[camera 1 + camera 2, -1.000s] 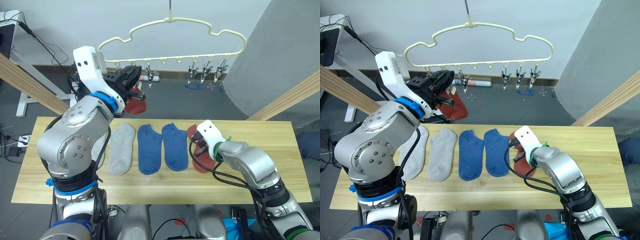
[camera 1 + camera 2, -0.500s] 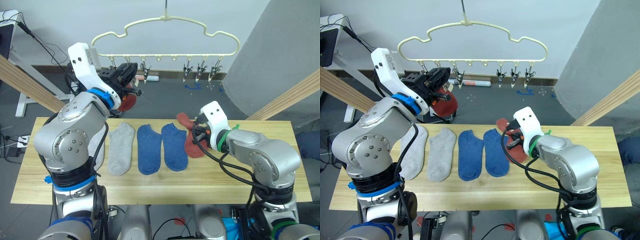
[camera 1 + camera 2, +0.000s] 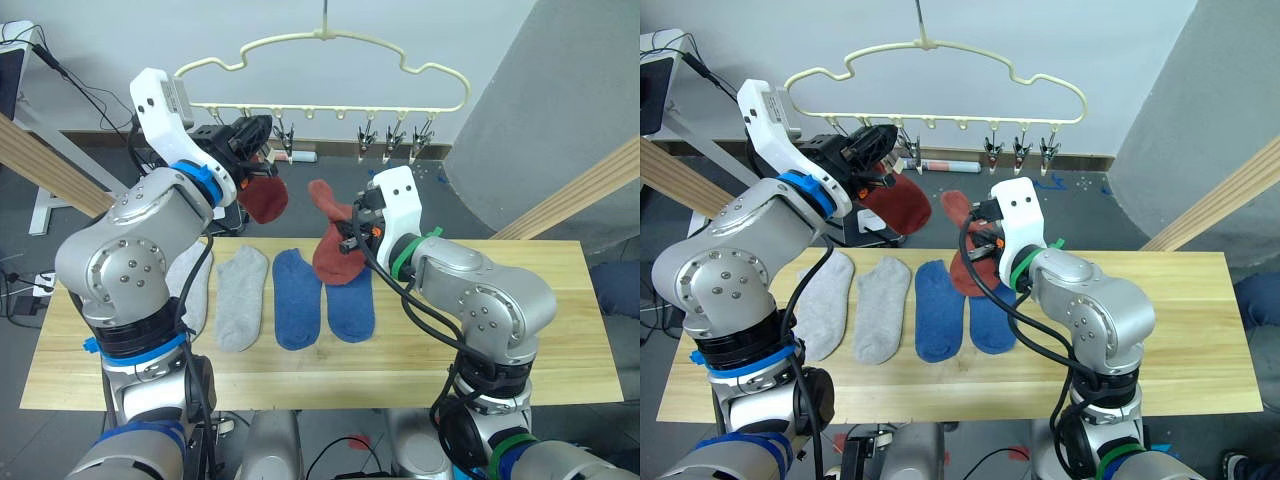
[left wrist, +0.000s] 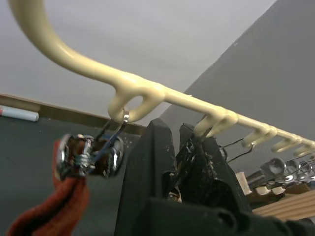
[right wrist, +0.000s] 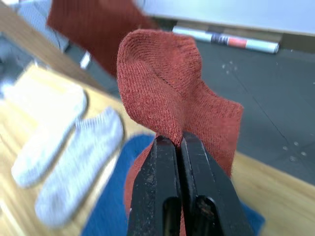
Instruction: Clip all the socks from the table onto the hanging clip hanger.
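The far-left grey sock [image 3: 824,305] is partly hidden behind the left arm, so its toe end cannot be made out. The left gripper [image 3: 252,140] is raised to the left end of the clip row; in the left wrist view its black fingers [image 4: 147,172] are seen closed around one metal clip [image 4: 189,147], just beside a neighbouring clip [image 4: 91,156] from which a rust red sock [image 3: 265,197] is hung. The top of that hung sock is covered by the gripper in the head views.

The clip hanger [image 3: 330,42] is suspended by its hook above the table's far edge, cream-yellow with a wavy outline; three clips [image 3: 392,140] are grouped at its right end, and several empty eyelets are seen between them and the left gripper.

On the table [image 3: 560,340] a second grey sock [image 3: 243,297] and two blue socks [image 3: 297,297] [image 3: 352,310] are laid flat side by side, toes towards the front edge. The right blue sock is partly covered by the second rust red sock [image 3: 335,245], which is held off the table, folded and drooping, by the right gripper [image 5: 176,147], whose fingers are pinched tight on a fold of the fabric.

The right half of the table is left bare wood, with room up to the right edge.
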